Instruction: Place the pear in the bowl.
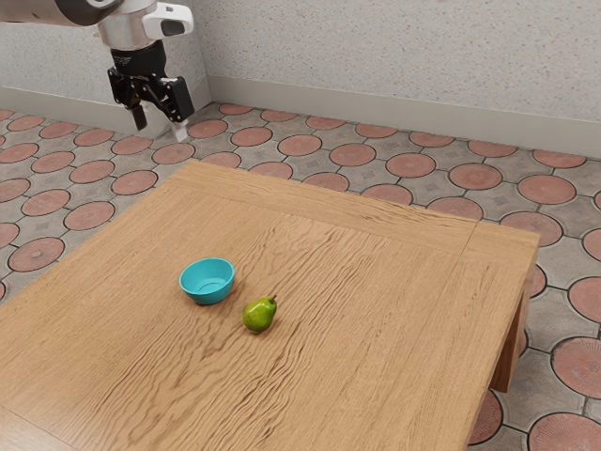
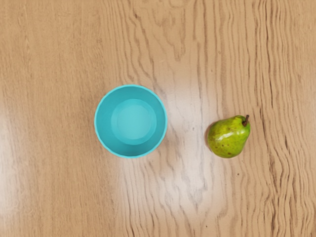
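green pear (image 1: 260, 315) lying tilted on a brown wooden bench (image 1: 376, 329), its stem (image 2: 247, 120) pointing away from a turquoise bowl (image 1: 208, 294). the bowl is upright and empty, near the pear but not touching it. my pincer (image 1: 161, 132) hangs high above, toward the exterior view's upper left, its 2 black fingers apart with nothing between them.

the step in hand, as i judge it, is reaching the pear. i should centre over its round body rather than the stem, and turn so my fingers close across the body, not along its length. coming straight down with the fingers wide should keep me from nudging the bowl. smooth, curved skin may slip or roll, so i want to close slowly and evenly at the widest part, then lift above the bowl's rim before moving across.
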